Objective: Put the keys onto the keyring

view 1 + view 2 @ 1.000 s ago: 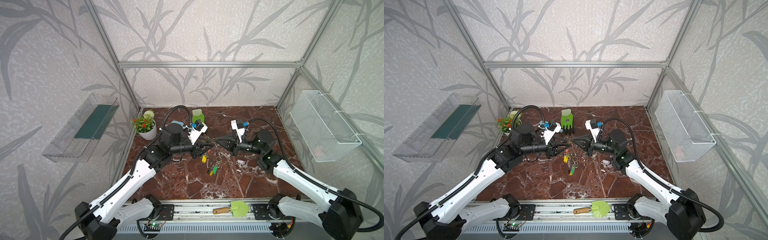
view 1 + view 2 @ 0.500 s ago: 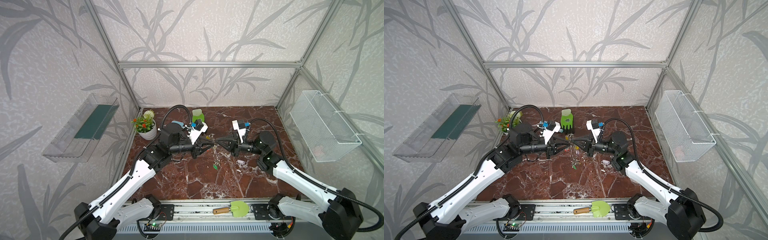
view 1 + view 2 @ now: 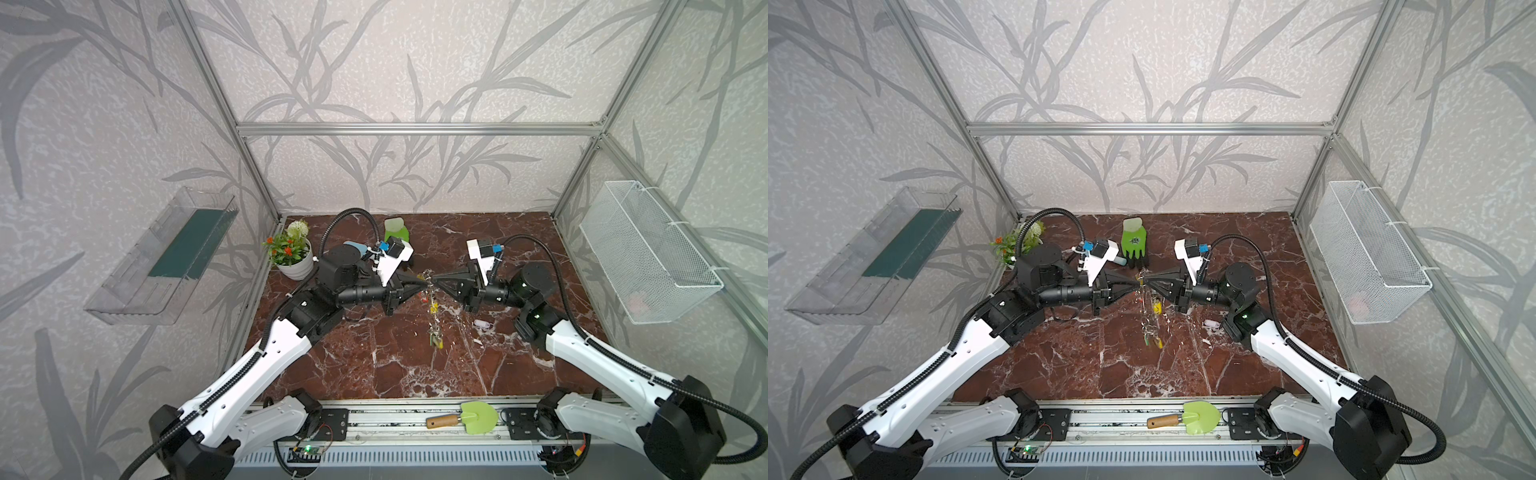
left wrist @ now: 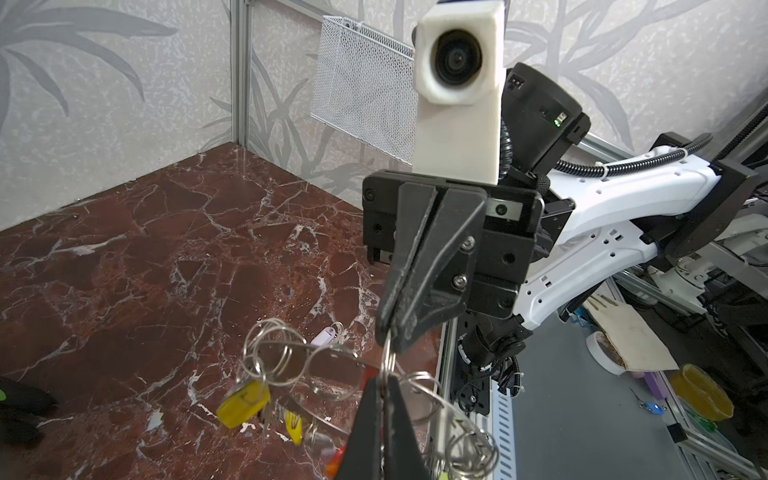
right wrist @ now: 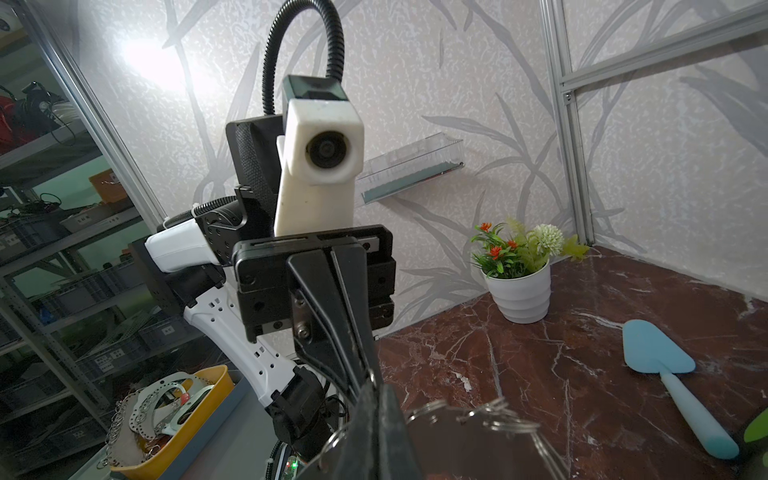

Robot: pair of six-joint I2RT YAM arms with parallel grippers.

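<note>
Both arms stretch level above the centre of the bench (image 3: 365, 374) and meet tip to tip. The left end effector (image 3: 1135, 285) and right end effector (image 3: 1148, 285) are each pinched narrow on the one keyring (image 5: 478, 444). It is a flat grey metal disc rimmed with wire loops, hanging edge-on between them above the bench. Plastic keys (image 4: 243, 401) dangle from it, seemingly four: two yellow, one red, one green. One pale loose key (image 3: 483, 323) lies toward the bench's right edge.
</note>
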